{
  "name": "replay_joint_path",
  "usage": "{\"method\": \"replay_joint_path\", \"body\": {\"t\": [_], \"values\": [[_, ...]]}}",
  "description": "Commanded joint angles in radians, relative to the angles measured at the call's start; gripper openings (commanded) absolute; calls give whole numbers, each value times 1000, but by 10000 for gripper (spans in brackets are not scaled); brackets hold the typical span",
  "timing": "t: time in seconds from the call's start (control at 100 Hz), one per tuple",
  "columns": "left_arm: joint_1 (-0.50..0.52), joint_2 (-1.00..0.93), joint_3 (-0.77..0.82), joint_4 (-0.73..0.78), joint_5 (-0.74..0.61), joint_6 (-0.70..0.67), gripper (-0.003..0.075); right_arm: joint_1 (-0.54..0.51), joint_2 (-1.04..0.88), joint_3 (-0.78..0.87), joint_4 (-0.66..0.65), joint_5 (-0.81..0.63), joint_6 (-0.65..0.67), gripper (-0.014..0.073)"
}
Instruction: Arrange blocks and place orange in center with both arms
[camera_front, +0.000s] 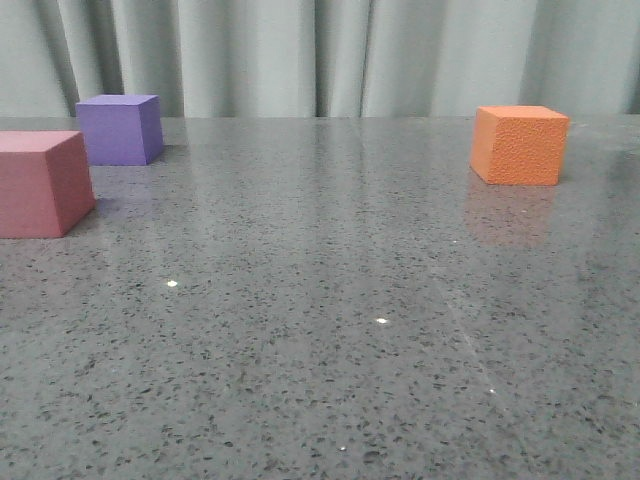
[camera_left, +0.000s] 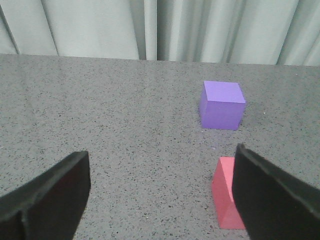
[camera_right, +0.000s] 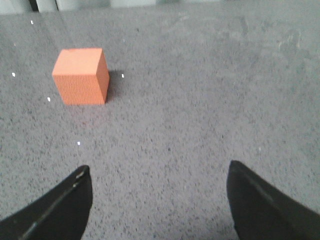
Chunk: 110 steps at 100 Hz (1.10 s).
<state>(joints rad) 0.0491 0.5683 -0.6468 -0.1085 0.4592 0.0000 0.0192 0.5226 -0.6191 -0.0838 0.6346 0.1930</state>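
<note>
Grey speckled stone is what everything is being rested on here: the table is glossy enough that faint reflections of the cubes are being thrown back. In the front view the orange cube is being kept well off to the right, far side of the table, nowhere near the middle. The purple cube is being seen at the far left, and the pink cube is sitting just in front of it, closer to the camera and cut off by the left edge. A pale curtain is being hung behind the table.

The left gripper is being held wide apart above the table with nothing between its fingers; the pink cube is being partly hidden behind one finger. The right gripper is likewise being held spread and empty, the orange cube lying well ahead of it.
</note>
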Motion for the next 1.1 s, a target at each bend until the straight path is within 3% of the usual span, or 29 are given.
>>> {"method": "replay_joint_path", "body": {"t": [0.0, 0.61, 1.09], "values": [[-1, 8, -37, -11, -79, 0, 564, 2, 79, -101, -5, 13, -9, 563], [-1, 8, -37, -11, -79, 0, 564, 3, 734, -736, 177, 330, -52, 563], [-1, 8, -37, -9, -79, 0, 564, 102, 1184, -1196, 217, 544, -39, 563]]}}
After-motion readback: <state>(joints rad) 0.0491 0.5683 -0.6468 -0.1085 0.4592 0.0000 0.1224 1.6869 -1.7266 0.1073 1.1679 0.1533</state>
